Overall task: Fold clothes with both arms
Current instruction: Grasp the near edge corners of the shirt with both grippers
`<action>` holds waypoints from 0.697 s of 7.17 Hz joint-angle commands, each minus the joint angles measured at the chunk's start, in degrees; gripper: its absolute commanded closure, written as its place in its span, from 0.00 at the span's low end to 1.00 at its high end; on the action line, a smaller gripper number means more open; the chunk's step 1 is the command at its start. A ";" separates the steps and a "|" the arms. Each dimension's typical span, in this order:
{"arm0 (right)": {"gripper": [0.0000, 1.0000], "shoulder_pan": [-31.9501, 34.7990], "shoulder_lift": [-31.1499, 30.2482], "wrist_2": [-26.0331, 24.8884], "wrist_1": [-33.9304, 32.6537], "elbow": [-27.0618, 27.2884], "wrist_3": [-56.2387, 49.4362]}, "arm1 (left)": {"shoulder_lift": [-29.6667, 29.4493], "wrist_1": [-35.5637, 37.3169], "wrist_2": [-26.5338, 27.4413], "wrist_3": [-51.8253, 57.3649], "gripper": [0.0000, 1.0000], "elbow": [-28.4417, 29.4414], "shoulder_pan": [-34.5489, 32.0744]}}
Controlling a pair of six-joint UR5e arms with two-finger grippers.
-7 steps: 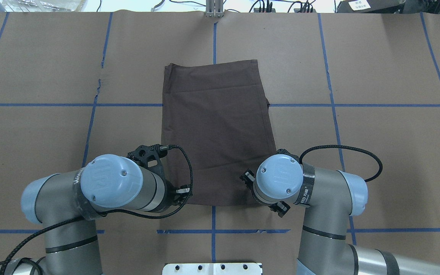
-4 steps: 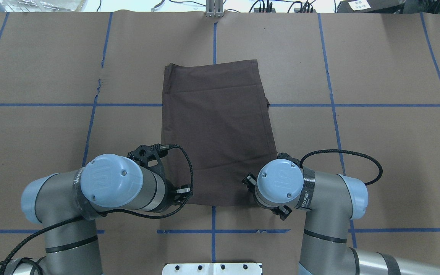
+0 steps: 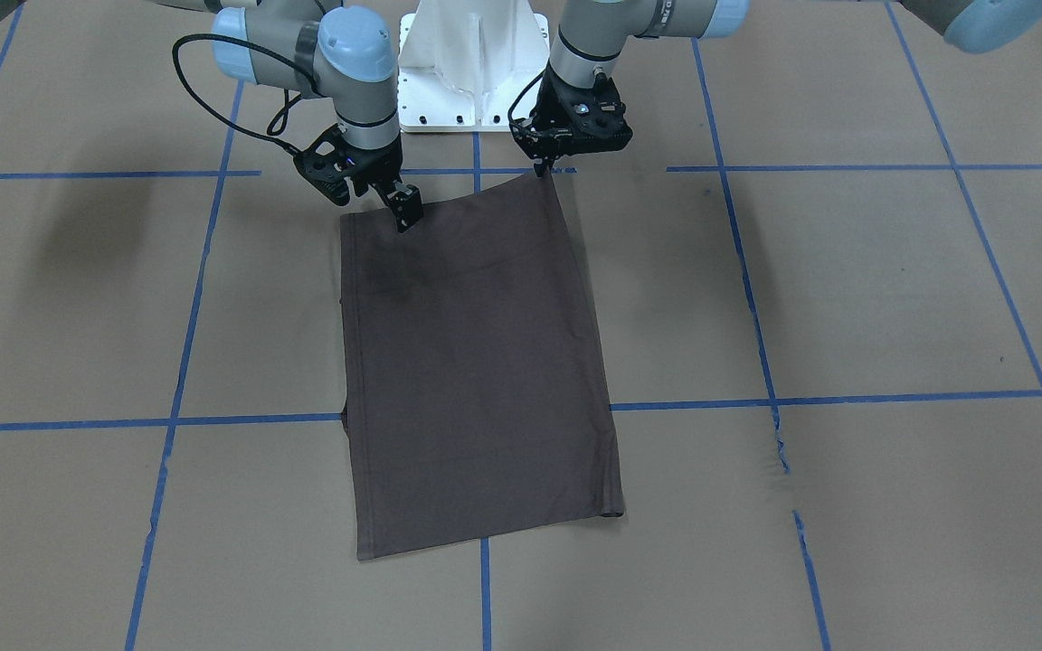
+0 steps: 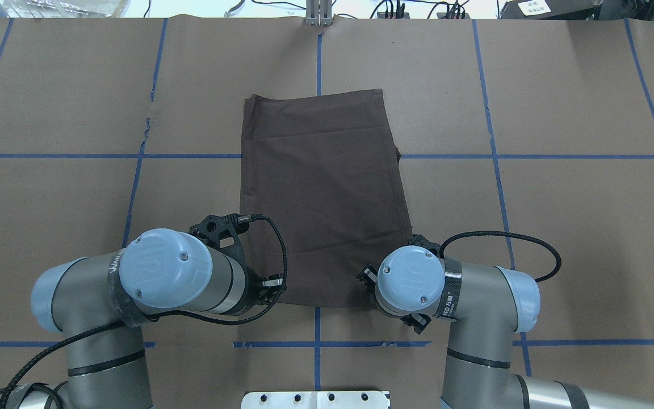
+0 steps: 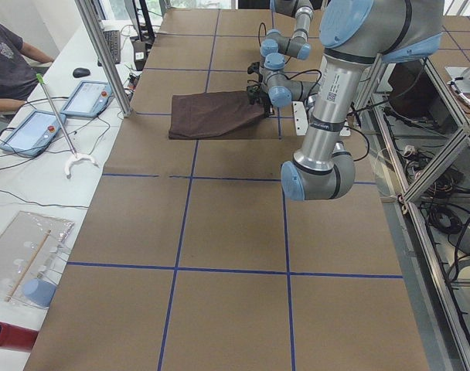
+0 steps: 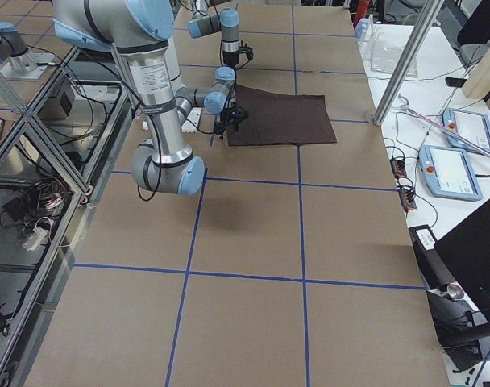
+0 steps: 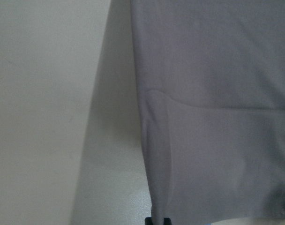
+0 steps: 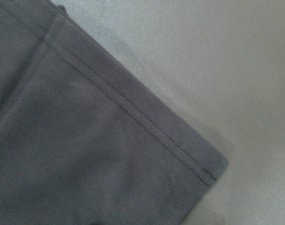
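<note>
Brown paper [image 3: 847, 298] covers the whole table, gridded with blue tape [image 3: 847, 398], and on it you've got exactly one T-shirt [image 3: 476, 362]. It's dark grey-brown and folded into a long rectangle. It lies mid-table, across one of the tape lines, with a short end toward the white pedestal [image 3: 476, 63].

You've got two arms and two grippers, both working that near end. The left arm [image 4: 168, 270] comes in over one corner, the right arm [image 4: 474, 295] over the other. From overhead you can't see either corner, because the wrists sit right on top of them.

From the front view, the left gripper [image 3: 543, 170] looks pinched closed on its corner of the shirt. The hem rises to a little peak right at the tips. The left wrist view agrees: fabric fills its right side, with a crease across.

The right gripper [image 3: 390, 206] looks spread apart and has hold of nothing. One finger [image 3: 408, 210] hangs over the hem. Its wrist camera just shows the stitched corner lying flat on the paper.

There's one black cable per wrist. The right one [image 4: 503, 233] loops out over the paper beside the shirt.

Off the far edge, in the left side view, there's one person [image 5: 7, 66], two tablets [image 5: 84, 99] [image 5: 30, 131] and a metal post [image 5: 103, 54], all well apart from the shirt.
</note>
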 commanded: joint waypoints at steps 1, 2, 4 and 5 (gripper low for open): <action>0.00 -0.12 0.14 -0.08 0.21 -0.13 -0.08 | 0.00 0.00 0.00 0.00 1.00 0.00 0.00; 0.24 -0.03 0.06 -0.08 0.21 -0.05 -0.08 | 0.00 0.00 0.00 0.00 1.00 0.00 0.00; 0.84 -0.03 -0.03 -0.08 0.21 -0.05 -0.34 | 0.00 0.09 0.00 0.00 1.00 0.00 0.00; 1.00 -0.03 -0.03 -0.08 0.21 -0.05 -0.86 | 0.00 0.09 0.00 0.00 1.00 0.00 0.00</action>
